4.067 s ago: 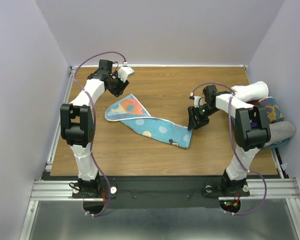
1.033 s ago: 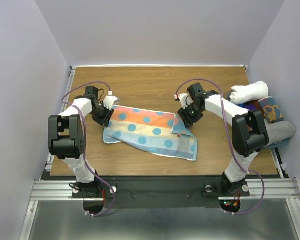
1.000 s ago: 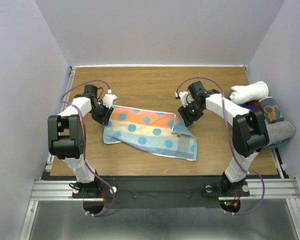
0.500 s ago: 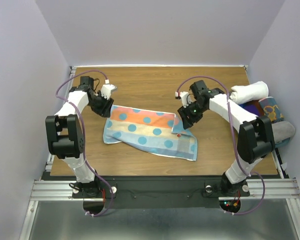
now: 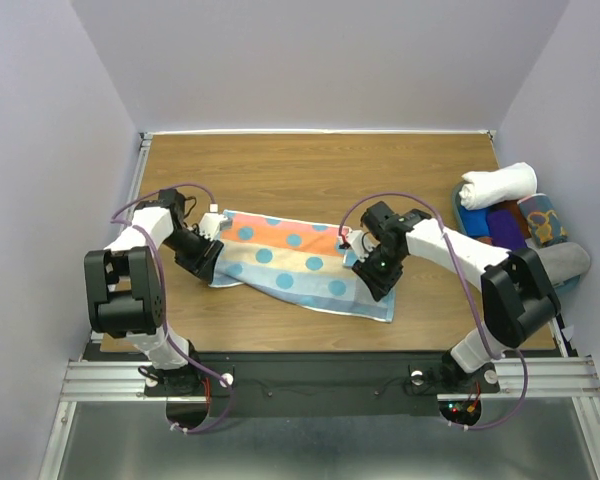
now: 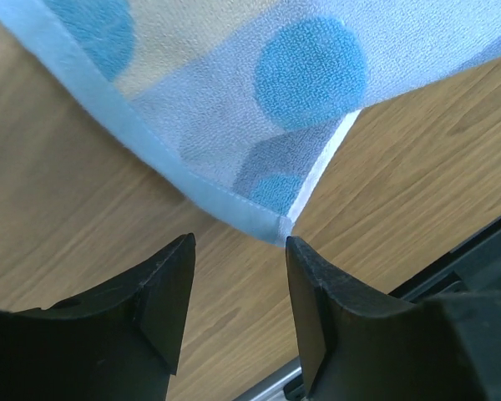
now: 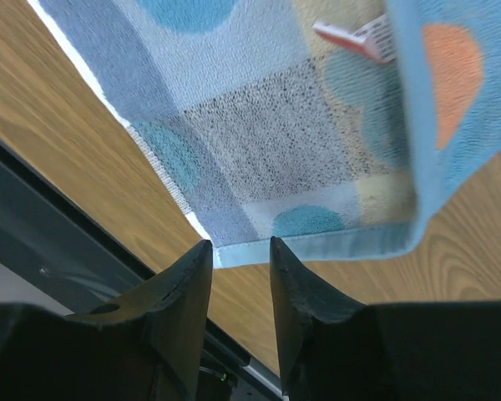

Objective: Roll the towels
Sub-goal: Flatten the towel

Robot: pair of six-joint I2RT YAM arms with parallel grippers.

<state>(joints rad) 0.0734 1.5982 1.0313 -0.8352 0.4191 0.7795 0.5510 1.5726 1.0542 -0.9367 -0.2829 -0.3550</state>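
The left arm (image 5: 138, 234) and right arm (image 5: 450, 250), sleeved in white with bulky black joint housings (image 5: 120, 290), each trail a thin looping purple cable (image 5: 185, 186) and end in matte black, wedge-shaped fingers (image 6: 163, 292).

Wood-grain bench (image 5: 310, 165) in the middle, its brown grain running left to right. A pale lavender back wall (image 5: 310, 60) and matching side walls (image 5: 40, 150) box it in. The light is even and the shadows are soft. At the near edge sits a silver aluminium rail (image 5: 100, 380) with a black plate (image 5: 320, 365) across it, and a grey metal sheet (image 5: 310, 445) lies below.
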